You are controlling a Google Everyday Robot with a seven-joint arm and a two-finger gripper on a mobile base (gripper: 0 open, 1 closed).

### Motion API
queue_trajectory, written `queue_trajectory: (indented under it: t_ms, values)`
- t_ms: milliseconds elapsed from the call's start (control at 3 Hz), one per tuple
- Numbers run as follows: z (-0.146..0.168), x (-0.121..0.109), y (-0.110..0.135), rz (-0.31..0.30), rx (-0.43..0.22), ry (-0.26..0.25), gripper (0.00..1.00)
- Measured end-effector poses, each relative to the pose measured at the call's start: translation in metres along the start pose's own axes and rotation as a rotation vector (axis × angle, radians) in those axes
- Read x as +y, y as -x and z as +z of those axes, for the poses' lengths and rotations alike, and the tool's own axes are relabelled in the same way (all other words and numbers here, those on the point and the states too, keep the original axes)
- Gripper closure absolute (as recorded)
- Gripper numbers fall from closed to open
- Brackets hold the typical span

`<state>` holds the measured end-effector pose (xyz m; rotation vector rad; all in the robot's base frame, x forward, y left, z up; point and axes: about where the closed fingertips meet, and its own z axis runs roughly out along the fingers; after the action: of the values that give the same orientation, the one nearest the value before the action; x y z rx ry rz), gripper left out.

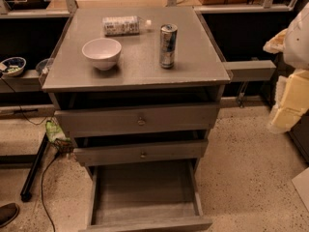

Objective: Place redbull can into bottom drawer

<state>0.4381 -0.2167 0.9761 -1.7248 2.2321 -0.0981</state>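
Observation:
The redbull can (168, 46) stands upright on the grey cabinet top (193, 66), right of centre. The bottom drawer (145, 187) is pulled out wide open, and its flat grey floor is bare. My arm shows as pale white and cream shapes at the right edge (292, 95). My gripper (276, 41) seems to be the pale tip there, beside the cabinet top, well right of the can and not touching it.
A white bowl (102, 52) stands left of the can. A clear plastic bottle (123, 25) lies on its side behind it. The two upper drawers (140, 121) with brass knobs stand slightly out. Cables and a black bar (34, 170) lie on the floor to the left.

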Motion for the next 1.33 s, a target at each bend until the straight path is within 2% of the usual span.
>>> queue_trajectory:
  t_ms: [333, 667, 1333]
  values:
    - [0.000, -0.001, 0.001, 0.000, -0.003, -0.003, 0.00]
    - [0.002, -0.011, 0.009, -0.002, -0.047, -0.007, 0.00]
    - [0.019, -0.034, 0.025, -0.026, -0.107, 0.023, 0.00]
